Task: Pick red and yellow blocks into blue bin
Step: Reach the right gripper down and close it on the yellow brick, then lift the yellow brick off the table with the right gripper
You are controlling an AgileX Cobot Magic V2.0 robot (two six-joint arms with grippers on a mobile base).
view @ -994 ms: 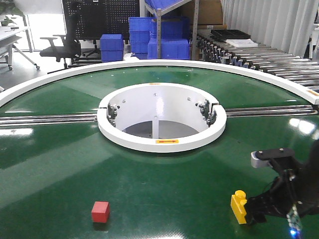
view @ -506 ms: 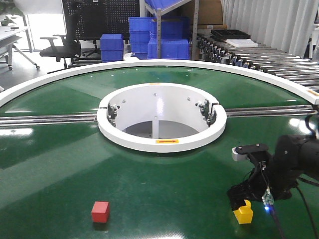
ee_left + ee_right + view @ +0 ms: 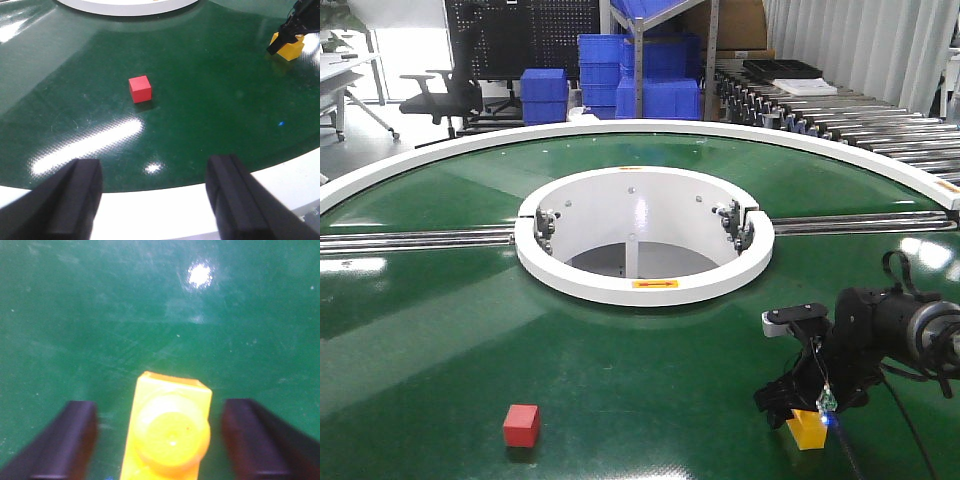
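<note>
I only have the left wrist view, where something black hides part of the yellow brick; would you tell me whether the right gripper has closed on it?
Observer: Not closed. In the right wrist view the right gripper is open, with the yellow brick between its fingers and green belt showing on both sides.
Operator: Thank you. Which way is the brick facing?
Observer: A round stud faces the right wrist camera squarely.
Operator: And is the blue bin nearby?
Observer: It is in none of my views; the front view shows only blue crates stacked beyond the table.
</note>
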